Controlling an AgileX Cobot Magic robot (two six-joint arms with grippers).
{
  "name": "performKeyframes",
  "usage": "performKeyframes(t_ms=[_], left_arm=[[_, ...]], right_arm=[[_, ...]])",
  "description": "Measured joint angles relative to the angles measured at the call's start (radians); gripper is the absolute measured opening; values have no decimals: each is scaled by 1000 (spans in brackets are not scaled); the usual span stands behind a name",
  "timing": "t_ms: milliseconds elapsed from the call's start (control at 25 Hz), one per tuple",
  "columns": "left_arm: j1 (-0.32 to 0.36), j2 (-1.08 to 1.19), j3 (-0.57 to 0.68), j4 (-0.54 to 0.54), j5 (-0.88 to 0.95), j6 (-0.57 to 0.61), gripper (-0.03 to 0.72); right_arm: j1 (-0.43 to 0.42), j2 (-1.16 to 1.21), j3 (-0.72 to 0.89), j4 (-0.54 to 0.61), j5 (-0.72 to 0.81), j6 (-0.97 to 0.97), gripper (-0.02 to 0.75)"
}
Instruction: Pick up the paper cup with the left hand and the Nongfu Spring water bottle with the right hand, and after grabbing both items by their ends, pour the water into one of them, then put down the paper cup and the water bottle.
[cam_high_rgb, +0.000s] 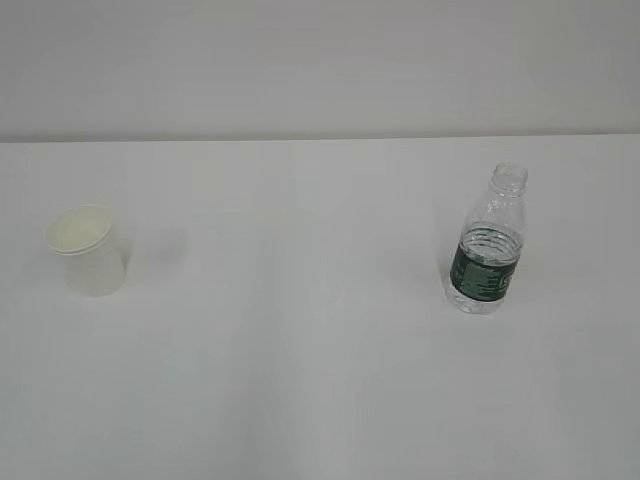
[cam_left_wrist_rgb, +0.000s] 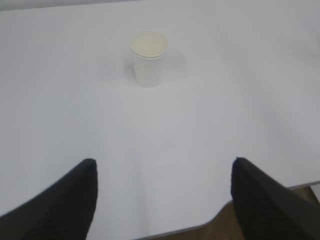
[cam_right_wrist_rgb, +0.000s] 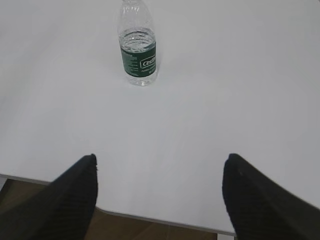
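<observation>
The white paper cup (cam_high_rgb: 88, 250) stands upright on the left of the white table; the left wrist view shows the paper cup (cam_left_wrist_rgb: 148, 59) well ahead. My left gripper (cam_left_wrist_rgb: 164, 162) hovers open over the table's near edge, far short of the cup, nothing between its fingers. The water bottle (cam_high_rgb: 487, 243) stands upright on the right, capless, with a dark green label and water up to about the label's top. In the right wrist view the bottle (cam_right_wrist_rgb: 137, 45) is far ahead of my open, empty right gripper (cam_right_wrist_rgb: 160, 159). Neither arm shows in the exterior view.
The white table (cam_high_rgb: 300, 350) stretches wide between cup and bottle. Its near edge (cam_left_wrist_rgb: 200, 227) shows under the left gripper, and the edge (cam_right_wrist_rgb: 150, 217) under the right gripper, with brown floor beyond. A pale wall (cam_high_rgb: 320, 60) backs the table.
</observation>
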Motion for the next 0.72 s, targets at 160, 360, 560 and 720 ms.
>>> performKeyframes(t_ms=[160,360,560,720], left_arm=[[0,0,0,0,0,0,594],[0,0,0,0,0,0,593],[0,0,0,0,0,0,593],[0,0,0,0,0,0,592]], right_arm=[[0,0,0,0,0,0,587],[0,0,0,0,0,0,587],[0,0,0,0,0,0,587],[0,0,0,0,0,0,587]])
